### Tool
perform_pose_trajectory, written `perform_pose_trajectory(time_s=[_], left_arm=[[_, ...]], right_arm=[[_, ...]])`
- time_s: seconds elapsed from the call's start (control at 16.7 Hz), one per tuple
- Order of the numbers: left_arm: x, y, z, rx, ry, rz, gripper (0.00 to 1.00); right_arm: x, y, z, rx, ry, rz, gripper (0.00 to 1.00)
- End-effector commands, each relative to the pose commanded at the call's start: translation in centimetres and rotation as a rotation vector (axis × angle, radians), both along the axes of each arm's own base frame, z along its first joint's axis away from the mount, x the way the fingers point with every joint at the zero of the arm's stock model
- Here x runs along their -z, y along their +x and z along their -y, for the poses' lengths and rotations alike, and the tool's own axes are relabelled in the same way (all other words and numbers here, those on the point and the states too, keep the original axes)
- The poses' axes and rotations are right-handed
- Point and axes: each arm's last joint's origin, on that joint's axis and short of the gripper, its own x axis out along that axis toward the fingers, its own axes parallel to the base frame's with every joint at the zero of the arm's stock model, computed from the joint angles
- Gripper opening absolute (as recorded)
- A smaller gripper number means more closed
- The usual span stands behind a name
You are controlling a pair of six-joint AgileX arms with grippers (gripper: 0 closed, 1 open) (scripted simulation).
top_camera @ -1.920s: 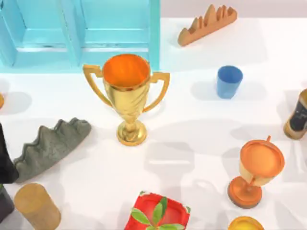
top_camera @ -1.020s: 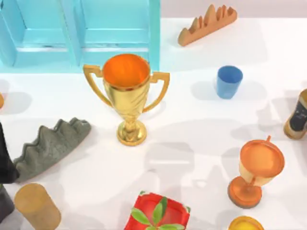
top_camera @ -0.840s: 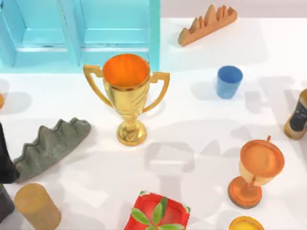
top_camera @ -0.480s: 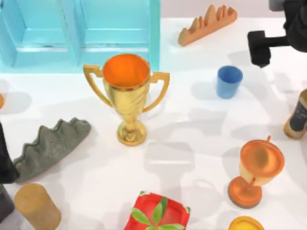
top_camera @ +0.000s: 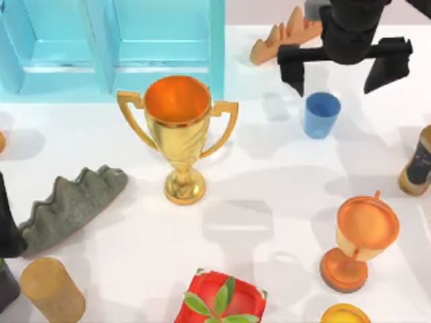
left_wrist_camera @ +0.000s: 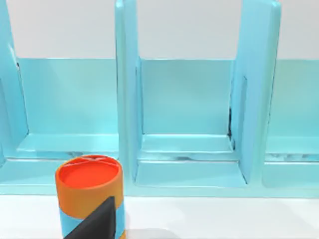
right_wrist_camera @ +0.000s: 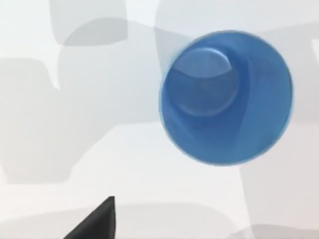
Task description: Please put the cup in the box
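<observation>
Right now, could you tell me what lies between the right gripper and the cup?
Nothing: in the top view the open right gripper hangs just above the cup, with bare table around.

Black arm, black angular claw [top_camera: 337, 67]

- A white table [top_camera: 269, 202] spreads across the top view, its surface smooth and plain.
- Soft grey shadows fall across it in several overlapping patches.
- A pale grey wall [top_camera: 262, 10] shows beyond the table's far edge.
</observation>
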Motion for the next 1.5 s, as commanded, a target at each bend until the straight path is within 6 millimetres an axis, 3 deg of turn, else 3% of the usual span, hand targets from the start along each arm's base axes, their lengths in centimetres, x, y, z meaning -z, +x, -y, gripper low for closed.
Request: perform_pose_trajectory(time_s=[0.24,0.66,0.84,1.2,1.5], left_arm=[[0.0,0.0,0.0,0.0,0.0,0.0,1.0],[0.0,0.0,0.0,0.0,0.0,0.0,1.0],[0.0,0.0,0.0,0.0,0.0,0.0,1.0],[0.0,0.0,0.0,0.0,0.0,0.0,1.0],[0.0,0.0,0.0,0.0,0.0,0.0,1.0]], right_arm=[[-0.9,0.5,-1.8,0.018,0.045,0.037,1.0],[-1.1,0.6,-1.7,0.023,0.05,0.044,1.0],[1.2,1.2,-1.9,0.019,0.048,0.036,1.0],[8.2,2.5,-2.0,0.02,0.052,0.045,1.0],[8.7,2.5,-2.0,0.02,0.05,0.042,1.0]])
